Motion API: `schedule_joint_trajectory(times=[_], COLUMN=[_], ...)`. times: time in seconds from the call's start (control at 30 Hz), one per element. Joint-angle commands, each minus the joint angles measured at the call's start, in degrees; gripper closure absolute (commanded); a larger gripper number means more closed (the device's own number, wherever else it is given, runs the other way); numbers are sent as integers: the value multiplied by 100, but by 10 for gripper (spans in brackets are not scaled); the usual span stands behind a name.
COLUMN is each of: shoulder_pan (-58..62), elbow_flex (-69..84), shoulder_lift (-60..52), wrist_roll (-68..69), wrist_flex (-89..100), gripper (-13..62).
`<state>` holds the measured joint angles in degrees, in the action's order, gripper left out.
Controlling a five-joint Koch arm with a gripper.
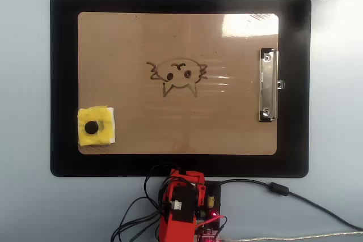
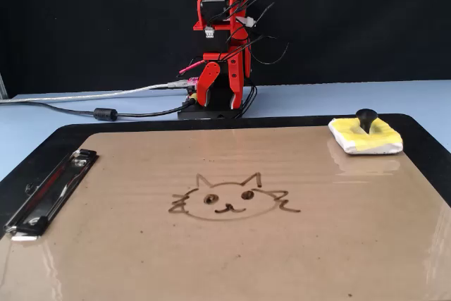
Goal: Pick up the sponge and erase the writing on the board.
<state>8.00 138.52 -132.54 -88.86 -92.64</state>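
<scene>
Pale blue table (image 1: 22, 83) — black backdrop (image 2: 84, 26) behind; glossy overhead glare.

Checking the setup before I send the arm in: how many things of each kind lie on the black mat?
Board: 1
Sponge: 1
Writing: 1 cat-face doodle, on the board
Total: 3, all resting on the black mat

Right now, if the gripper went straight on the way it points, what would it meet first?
The gripper hangs folded, pointing down beside the arm's base. It would probably meet the table or base first, not the sponge or board; depth is unclear.
</scene>
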Motion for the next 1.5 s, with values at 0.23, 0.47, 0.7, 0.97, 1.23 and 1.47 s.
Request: schedule_joint_trajectory(times=[0.23,0.47,0.7,0.97,1.23,1.47], shoulder_pan=[-123,-105,-642,-4271,-5344,-6539], elbow_flex=[79,97,-1477,-3788,-1775,-1485], shoulder_lift=[-202,-202,-202,527,1916,3103], wrist_roll=[-62,-105,-158,-914,-1160,-1187], wrist_flex=[-352,-396,-246,2944,9870,10582], gripper=[140,145,150,152,153,156])
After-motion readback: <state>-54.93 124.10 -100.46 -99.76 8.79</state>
